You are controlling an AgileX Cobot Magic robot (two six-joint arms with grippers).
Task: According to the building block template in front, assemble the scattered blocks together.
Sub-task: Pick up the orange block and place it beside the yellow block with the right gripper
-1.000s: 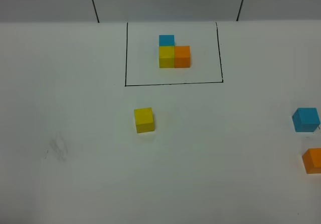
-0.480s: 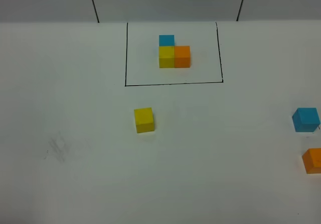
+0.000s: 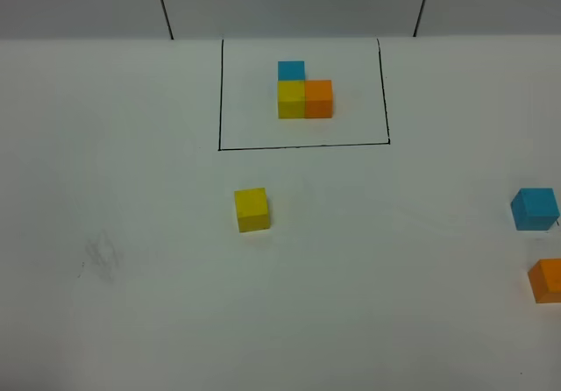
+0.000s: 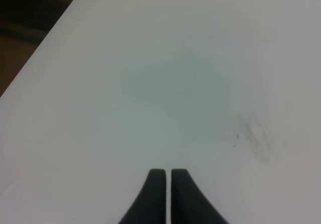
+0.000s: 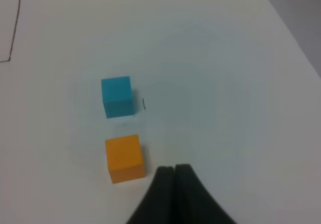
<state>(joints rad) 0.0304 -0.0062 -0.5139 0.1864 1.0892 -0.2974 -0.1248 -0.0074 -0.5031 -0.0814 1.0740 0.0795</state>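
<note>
The template (image 3: 303,92) is an L of joined blue, yellow and orange cubes inside a black drawn rectangle at the back centre. A loose yellow cube (image 3: 252,209) sits in front of the frame. A loose light blue cube (image 3: 535,209) and a loose orange cube (image 3: 547,280) sit at the right edge; both show in the right wrist view, blue (image 5: 118,97) and orange (image 5: 125,158). My right gripper (image 5: 173,170) is shut and empty, just beside the orange cube. My left gripper (image 4: 165,173) is shut and empty over bare table. Neither gripper shows in the high view.
The white table (image 3: 394,277) ends at a grey back wall with two dark vertical lines. A faint grey smudge (image 3: 101,258) marks the left side, and it also shows in the left wrist view (image 4: 256,136). The table's edge (image 4: 45,48) runs past the left gripper.
</note>
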